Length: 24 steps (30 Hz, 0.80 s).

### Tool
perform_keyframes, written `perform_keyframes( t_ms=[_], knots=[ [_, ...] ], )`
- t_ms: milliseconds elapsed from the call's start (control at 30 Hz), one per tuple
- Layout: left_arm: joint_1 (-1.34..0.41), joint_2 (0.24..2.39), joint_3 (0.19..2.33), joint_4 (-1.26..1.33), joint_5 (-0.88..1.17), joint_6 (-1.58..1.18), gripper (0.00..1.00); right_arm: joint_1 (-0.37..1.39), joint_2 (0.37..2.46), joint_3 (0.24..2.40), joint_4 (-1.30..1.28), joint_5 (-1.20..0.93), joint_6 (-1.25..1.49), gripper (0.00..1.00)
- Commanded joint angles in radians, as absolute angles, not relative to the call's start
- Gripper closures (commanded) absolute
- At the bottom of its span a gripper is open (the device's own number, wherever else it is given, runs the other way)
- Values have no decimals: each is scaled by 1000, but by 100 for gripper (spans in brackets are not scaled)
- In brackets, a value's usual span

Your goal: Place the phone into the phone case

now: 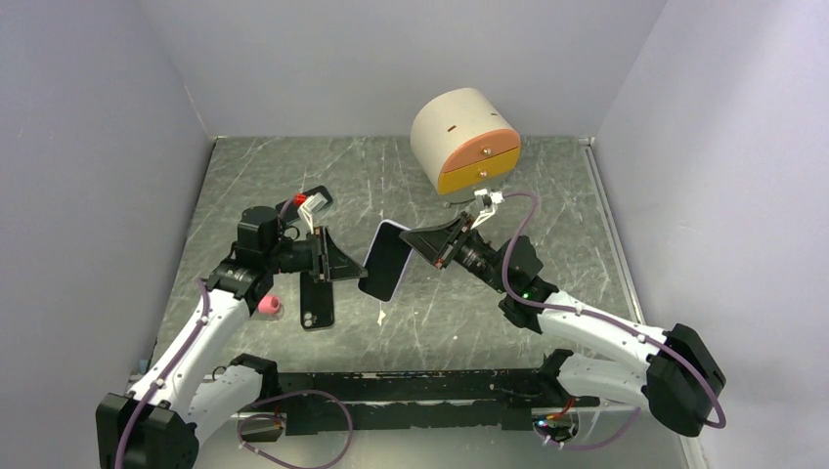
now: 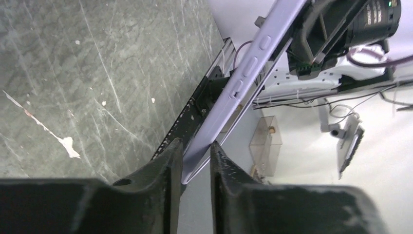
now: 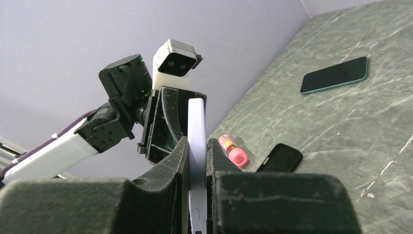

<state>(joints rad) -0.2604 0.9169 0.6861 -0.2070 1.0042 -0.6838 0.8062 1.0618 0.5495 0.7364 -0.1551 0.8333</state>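
A lavender phone hangs tilted above the table's middle, held at both ends. My right gripper [image 1: 432, 240] is shut on its upper edge, and the phone [image 3: 196, 122] stands edge-on between that gripper's [image 3: 197, 142] fingers. My left gripper [image 1: 350, 266] has narrowed its jaws onto the lower corner. There the phone [image 2: 243, 73] runs slantwise through the left gripper [image 2: 196, 145] and meets both fingers. A dark phone [image 3: 334, 75] with a teal rim lies flat at the back left [image 1: 321, 199], partly hidden by the left wrist.
A black phone-shaped item with camera holes [image 1: 318, 305] lies flat beside the left arm, also in the right wrist view [image 3: 280, 157]. A small pink-capped object [image 1: 271, 307] rests next to it. A round beige drawer box [image 1: 464, 137] stands at the back.
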Motion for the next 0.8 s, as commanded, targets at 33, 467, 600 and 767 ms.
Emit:
perform_keyframes(
  t_ms=[33,467,600,767],
  knots=[
    [-274,916,723,-220,996,-642,86,802,1064,563,865,-126,854,100],
    [-278,921,784,-389,882,-546,67,796,1071,533,780,-139,831,100],
    [-278,903,827,-481,791,-493,29,769,1054,542,638,-168,796,100],
    [-277,862,876,-565,678,-422,6,739,1091,543,498,-225,740,100]
  ],
)
